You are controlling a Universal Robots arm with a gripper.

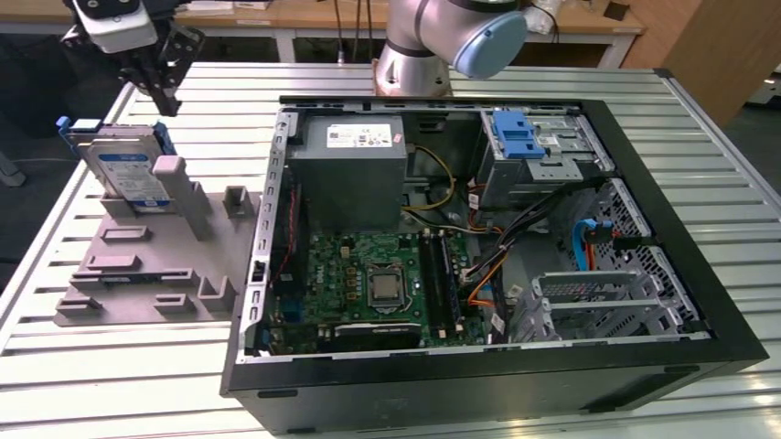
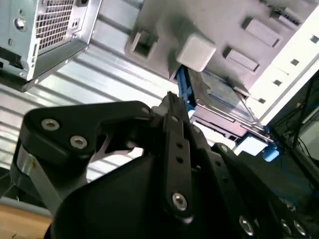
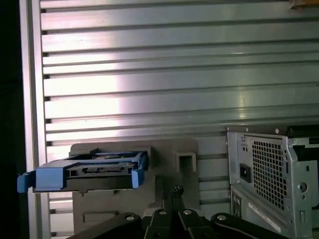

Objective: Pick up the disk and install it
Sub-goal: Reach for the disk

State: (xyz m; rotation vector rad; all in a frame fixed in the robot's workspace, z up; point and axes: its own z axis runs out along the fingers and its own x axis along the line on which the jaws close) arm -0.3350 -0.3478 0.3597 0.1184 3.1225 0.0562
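Single arm at the far left corner of the slatted table (image 1: pixel 123 384), as seen in the exterior view. The gripper (image 1: pixel 165 105) hangs point-down above the disk (image 1: pixel 126 169), clear of it. The disk lies below and to the left of the fingertips and a little nearer to the camera. In both wrist views the two fingers run side by side with their tips almost meeting (image 3: pixel 170 191), so the hand is judged narrow, near closed, and it holds nothing.

The disk stands on edge in a slot of the grey holder plate (image 1: pixel 134 274), at the exterior view's left of the open computer case (image 1: pixel 488 366) and well apart from it. Its broad labelled face is turned toward the near side. In the first wrist view it shows from above as a thin bar (image 3: pixel 89 172), and its upper edge runs across the line of the fingers' approach. The upper edge is thus the part nearest the hand.

Appearance of the disk: a flat silver-grey rectangular body with a white-and-blue label, framed by a blue plastic carrier whose tabs project at both ends of the upper edge. The disk is not yet lifted.
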